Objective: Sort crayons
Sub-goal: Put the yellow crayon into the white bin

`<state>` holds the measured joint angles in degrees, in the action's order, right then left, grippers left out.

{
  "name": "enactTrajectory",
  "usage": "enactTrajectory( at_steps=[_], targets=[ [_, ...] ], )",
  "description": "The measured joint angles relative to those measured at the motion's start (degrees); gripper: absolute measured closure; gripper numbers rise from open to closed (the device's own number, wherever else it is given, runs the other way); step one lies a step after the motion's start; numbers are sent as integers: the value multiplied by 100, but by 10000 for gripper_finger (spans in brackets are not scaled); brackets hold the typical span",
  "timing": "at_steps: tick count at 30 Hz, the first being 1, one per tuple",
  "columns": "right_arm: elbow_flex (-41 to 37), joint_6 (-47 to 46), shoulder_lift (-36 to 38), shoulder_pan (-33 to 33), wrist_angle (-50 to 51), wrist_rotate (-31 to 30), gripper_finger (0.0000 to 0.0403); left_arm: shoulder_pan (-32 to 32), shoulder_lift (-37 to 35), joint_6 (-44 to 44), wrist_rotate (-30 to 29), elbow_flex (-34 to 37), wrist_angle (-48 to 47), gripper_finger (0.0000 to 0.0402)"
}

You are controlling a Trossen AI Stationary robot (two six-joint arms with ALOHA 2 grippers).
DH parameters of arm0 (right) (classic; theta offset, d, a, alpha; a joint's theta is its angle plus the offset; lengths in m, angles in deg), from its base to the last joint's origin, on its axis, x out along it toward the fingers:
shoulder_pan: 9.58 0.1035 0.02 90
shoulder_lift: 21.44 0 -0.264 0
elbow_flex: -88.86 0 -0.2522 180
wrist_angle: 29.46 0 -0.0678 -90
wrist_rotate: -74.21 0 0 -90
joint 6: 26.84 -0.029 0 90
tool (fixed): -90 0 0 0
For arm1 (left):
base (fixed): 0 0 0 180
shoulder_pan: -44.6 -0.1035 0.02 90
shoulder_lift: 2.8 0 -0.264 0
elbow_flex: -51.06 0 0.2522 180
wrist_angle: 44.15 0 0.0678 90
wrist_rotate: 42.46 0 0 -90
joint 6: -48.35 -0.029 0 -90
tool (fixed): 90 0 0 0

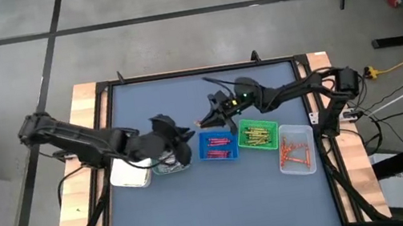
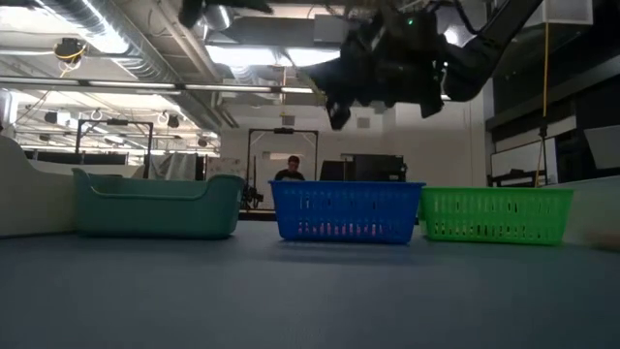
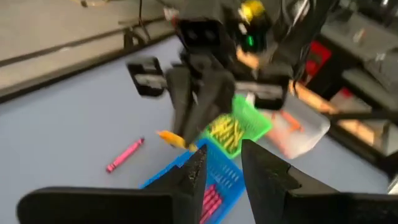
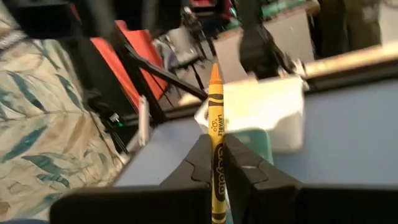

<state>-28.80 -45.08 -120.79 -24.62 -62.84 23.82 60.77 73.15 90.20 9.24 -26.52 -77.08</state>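
Observation:
My right gripper (image 1: 207, 120) hangs above the table just beyond the blue tray (image 1: 217, 144) and is shut on a yellow-orange crayon (image 4: 215, 124). It also shows in the left wrist view (image 3: 189, 134) and high up in the low view (image 2: 334, 111). My left gripper (image 1: 181, 140) is over the teal tray (image 1: 169, 163); its fingers (image 3: 221, 168) are a little apart and hold nothing. A pink crayon (image 3: 124, 154) lies flat on the mat. Pink crayons lie in the blue tray, yellow ones in the green tray (image 1: 258, 135), orange ones in the clear tray (image 1: 296, 149). My right gripper pinches the crayon's paper-wrapped body (image 4: 217, 163) between its two fingers. The crayon's pointed orange tip (image 4: 214, 71) stands out well past the fingers. In the left wrist view the fingers point down and the crayon's end (image 3: 169, 137) sticks out beside them, clear of the table.
A white tray (image 1: 131, 173) stands at the left end of the tray row, next to the teal one. The mat beyond the trays is bare apart from the pink crayon. A person (image 2: 289, 170) shows far off in the room behind the table.

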Motion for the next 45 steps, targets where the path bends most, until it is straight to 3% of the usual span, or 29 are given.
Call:
enactTrajectory(
  at_steps=[4, 14, 22, 45],
  targets=[
    [22, -168, 0, 174, -682, -127, 387, 46, -287, 0, -273, 0, 71, 317],
    [26, -316, 4, 511, -2185, -1057, 387, -4, -340, -43, -278, 0, 402, 317],
    [26, -313, 4, 574, -2244, -1566, 387, -3, -336, -798, -261, 0, 1105, 317],
    [398, -232, 4, 872, -2226, -1663, 387, -252, -312, -817, -101, -11, 1253, 317]
  ],
)
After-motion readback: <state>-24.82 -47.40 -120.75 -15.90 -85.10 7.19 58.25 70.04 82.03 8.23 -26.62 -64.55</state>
